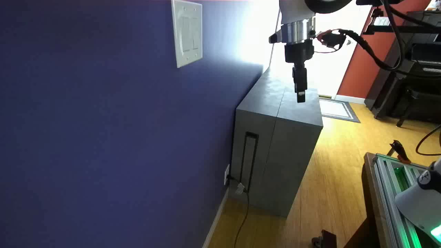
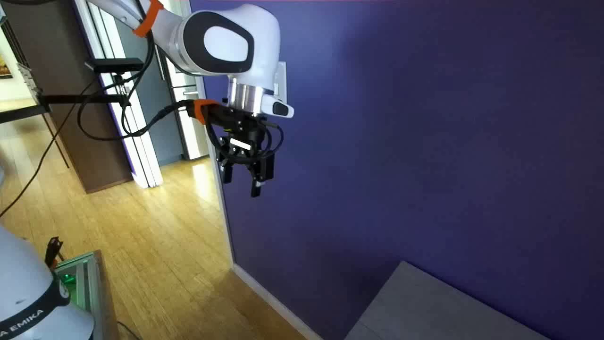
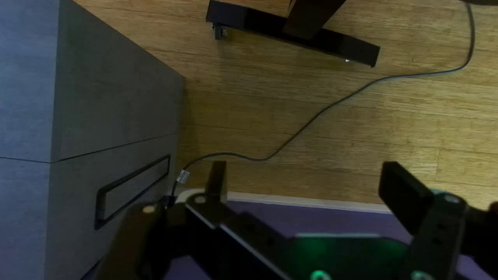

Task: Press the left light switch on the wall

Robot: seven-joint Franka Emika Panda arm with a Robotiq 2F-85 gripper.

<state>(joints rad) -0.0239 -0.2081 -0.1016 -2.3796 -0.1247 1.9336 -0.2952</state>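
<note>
Here on the black two-fingered gripper (image 2: 241,183): hanging tips-down, spread wide, clutching nothing. Up to ten o'clock from there in an exterior view, well apart, on the flat matte purple-blue wall (image 1: 113,137), to the tall white rectangular switch plate (image 1: 188,58) and the slim white left rocker switch (image 1: 186,33). Over to one o'clock in an exterior view for that plate, part-hidden behind the smooth white arm (image 2: 226,42), and nine o'clock in the wrist view for the grey box-shaped cabinet (image 3: 105,116).
</note>
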